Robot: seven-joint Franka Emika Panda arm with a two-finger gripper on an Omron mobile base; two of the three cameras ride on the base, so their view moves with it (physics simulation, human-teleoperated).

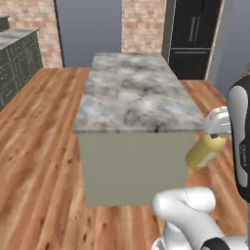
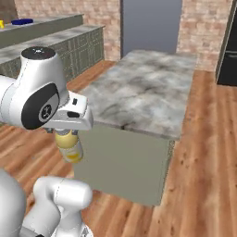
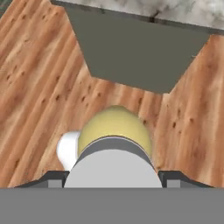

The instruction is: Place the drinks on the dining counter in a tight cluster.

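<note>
A wide yellow bottle (image 1: pixel 204 152) with a grey cap hangs tilted in my gripper (image 1: pixel 215 134), which is shut on its upper part. It is in the air over the wooden floor, just off the near end of a marble-topped island (image 1: pixel 132 93) and below the level of the top. In the right base view the bottle (image 2: pixel 70 147) points down under the gripper (image 2: pixel 67 132), left of the island (image 2: pixel 139 92). The hand view looks down the grey cap and yellow body (image 3: pixel 114 127), with the gripper (image 3: pixel 113 175) around the cap. No stools show at this island, so I cannot tell if it is the dining counter.
The island's grey-green base (image 1: pixel 132 166) stands straight ahead. A black fridge (image 1: pixel 193 36) is at the back right. A kitchen counter on dark cabinets (image 2: pixel 55 41) runs along the left, with a small blue thing (image 2: pixel 21 21) on its raised ledge. Open wooden floor lies on both sides.
</note>
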